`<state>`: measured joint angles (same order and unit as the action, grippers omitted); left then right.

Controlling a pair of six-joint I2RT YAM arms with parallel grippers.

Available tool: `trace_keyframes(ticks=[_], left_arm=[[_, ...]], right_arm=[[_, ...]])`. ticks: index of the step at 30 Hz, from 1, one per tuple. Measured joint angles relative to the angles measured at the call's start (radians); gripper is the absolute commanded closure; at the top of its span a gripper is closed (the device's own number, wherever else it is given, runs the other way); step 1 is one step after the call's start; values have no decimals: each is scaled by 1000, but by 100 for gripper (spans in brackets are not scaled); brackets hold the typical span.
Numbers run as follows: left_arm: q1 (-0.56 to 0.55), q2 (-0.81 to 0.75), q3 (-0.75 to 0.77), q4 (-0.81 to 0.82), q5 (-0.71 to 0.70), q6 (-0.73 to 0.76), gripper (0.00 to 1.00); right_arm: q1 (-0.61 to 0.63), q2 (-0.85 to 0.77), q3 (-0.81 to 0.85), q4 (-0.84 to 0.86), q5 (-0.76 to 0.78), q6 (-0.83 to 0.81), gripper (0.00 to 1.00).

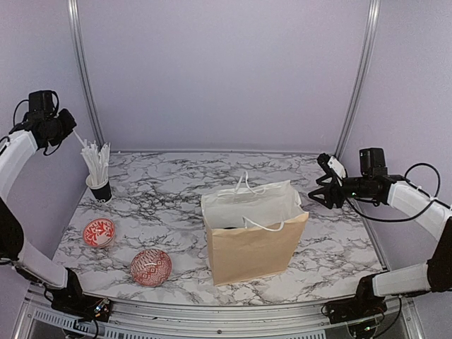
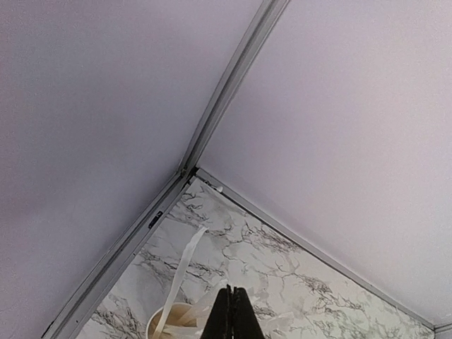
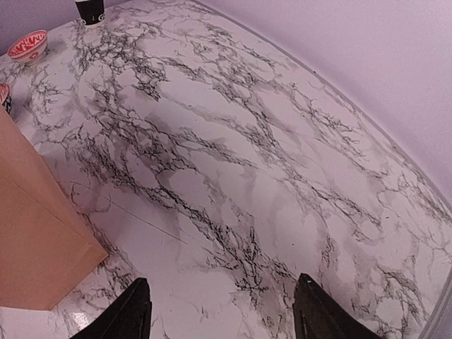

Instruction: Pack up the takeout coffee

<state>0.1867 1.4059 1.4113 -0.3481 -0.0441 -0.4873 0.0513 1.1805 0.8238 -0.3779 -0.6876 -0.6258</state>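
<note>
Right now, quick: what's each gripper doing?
Left gripper: shut above the straw cup; whether it pinches a straw cannot be told.
Right gripper: open, empty.

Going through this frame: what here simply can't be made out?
- Coffee cups and carrier: seen in no view; the walls of the paper bag hide its inside from the top camera.
- Left pincer: whether it pinches a straw; the wrist view's bottom edge cuts it off.
- Straw cup: left wrist view, mostly cut by the bottom edge.
</note>
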Motion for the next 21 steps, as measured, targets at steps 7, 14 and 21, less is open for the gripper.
trace_keyframes(ticks=[7, 14, 21], left_arm=[[-103, -120, 118, -52, -90, 66, 100], [-296, -184, 319, -69, -24, 74, 100], [-502, -218, 371, -7, 155, -27, 100]], right_arm=[[8, 3, 0, -1, 2, 0, 34], [8, 6, 0, -1, 6, 0, 34], [8, 9, 0, -1, 18, 0, 34]])
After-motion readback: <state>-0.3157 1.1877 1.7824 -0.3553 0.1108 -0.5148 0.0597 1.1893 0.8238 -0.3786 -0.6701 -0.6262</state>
